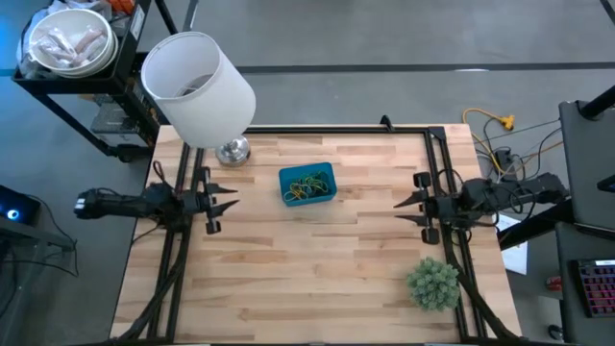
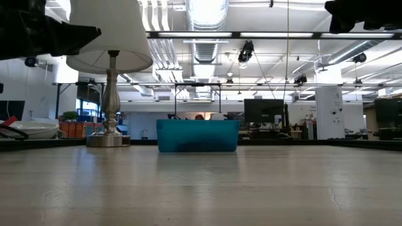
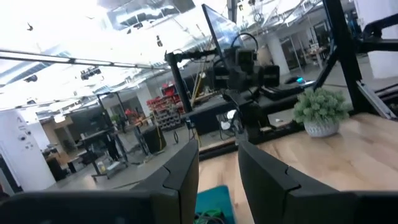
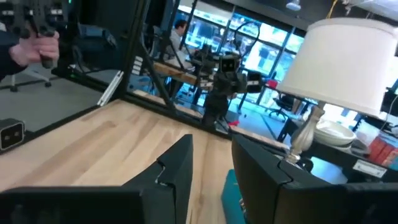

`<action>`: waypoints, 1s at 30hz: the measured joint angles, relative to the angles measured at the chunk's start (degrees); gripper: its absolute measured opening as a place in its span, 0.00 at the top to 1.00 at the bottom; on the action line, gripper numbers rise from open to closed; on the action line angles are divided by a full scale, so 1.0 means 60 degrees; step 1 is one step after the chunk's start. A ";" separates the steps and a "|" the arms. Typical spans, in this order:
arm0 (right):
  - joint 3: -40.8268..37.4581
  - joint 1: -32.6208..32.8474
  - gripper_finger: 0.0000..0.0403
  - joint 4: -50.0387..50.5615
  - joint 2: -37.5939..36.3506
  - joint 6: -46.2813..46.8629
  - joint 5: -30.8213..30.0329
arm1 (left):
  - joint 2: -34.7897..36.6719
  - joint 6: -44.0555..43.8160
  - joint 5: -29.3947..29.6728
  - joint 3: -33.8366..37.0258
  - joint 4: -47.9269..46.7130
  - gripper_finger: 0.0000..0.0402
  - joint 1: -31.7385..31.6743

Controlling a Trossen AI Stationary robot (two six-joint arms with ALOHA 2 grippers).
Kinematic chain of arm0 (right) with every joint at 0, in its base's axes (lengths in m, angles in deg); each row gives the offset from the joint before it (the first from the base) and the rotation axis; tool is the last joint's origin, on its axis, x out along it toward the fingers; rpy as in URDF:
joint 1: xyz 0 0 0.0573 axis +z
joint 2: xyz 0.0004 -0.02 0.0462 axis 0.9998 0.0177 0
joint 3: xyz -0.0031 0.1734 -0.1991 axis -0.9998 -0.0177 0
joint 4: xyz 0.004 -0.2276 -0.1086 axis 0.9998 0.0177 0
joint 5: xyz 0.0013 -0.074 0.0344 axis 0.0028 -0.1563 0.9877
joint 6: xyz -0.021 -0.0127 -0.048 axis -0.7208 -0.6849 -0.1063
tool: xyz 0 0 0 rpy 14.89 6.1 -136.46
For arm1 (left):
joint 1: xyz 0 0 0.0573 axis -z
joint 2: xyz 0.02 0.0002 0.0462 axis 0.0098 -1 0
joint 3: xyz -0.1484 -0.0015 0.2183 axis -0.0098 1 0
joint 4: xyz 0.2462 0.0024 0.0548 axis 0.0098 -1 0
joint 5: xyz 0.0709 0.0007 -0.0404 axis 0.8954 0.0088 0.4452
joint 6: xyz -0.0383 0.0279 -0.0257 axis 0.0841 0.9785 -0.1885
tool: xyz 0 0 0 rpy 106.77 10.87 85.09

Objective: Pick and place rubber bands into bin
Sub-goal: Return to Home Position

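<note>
Finds the rubber bands (image 1: 307, 186) heaped as a green, yellow and dark tangle inside the bin (image 1: 283, 185), just beyond the middle of the counter (image 1: 317, 279) and near the foot of the lamp (image 1: 197, 82). Spots no loose loop on the bare wood from above, though may be missing a thin tan one against the grain. Places the left pincer (image 1: 226, 200) over the counter's left edge and the right pincer (image 1: 404, 204) over its right edge, both aimed inward at the bin from well apart, both lifted off the wood, both with fingers slightly spread and pinching nothing. Reads the job as all but finished, with only the return to rest in hand. To do that well: keep both wrists level and lifted. Fold back along each arm's own side rather than across the middle. Leave the fingers apart to avoid snagging anything. Steer the left arm wide of the lamp's shade and the right arm wide of the plant ball (image 1: 432, 284) on the counter's right side. Slow down before settling, so as not to jolt the bin.
</note>
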 joint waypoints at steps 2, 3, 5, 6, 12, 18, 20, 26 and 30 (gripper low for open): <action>0.0000 0.0000 0.74 0.0097 -0.0281 0.0021 -0.0075 | 0.0279 -0.0007 0.0000 0.0000 -0.0374 0.76 0.0000; 0.0000 0.0000 0.74 0.0101 -0.0441 0.0032 -0.0163 | 0.0386 -0.0013 0.0000 0.0003 -0.0546 0.76 0.0000; 0.0000 0.0000 0.75 0.0088 -0.0758 0.0041 -0.0638 | 0.0392 -0.0040 0.0000 0.0004 -0.0772 0.76 0.0000; 0.0000 0.0000 0.75 0.0080 -0.0924 0.0031 -0.0900 | 0.0383 -0.0040 0.0000 0.0004 -0.0781 0.76 0.0000; 0.0193 -0.0007 0.75 0.1013 -0.1829 -0.0053 -0.0313 | 0.0306 0.0006 0.0004 0.0007 -0.0737 0.76 0.0000; 0.0209 -0.0007 0.75 0.1812 -0.2415 -0.0015 0.0019 | 0.0341 0.0121 0.0011 0.0007 -0.0727 0.76 0.0000; 0.0206 -0.0007 0.75 0.1892 -0.2444 -0.0088 0.0211 | 0.0350 0.0186 0.0015 0.0007 -0.0738 0.76 0.0000; 0.0456 -0.0007 0.76 0.2492 -0.2444 -0.0167 0.0247 | 0.0394 0.0459 0.0079 0.0011 -0.0738 0.76 0.0000; 0.0707 -0.0010 0.76 0.2856 -0.2444 -0.0219 0.0244 | 0.0403 0.0687 0.0208 0.0008 -0.0738 0.76 0.0000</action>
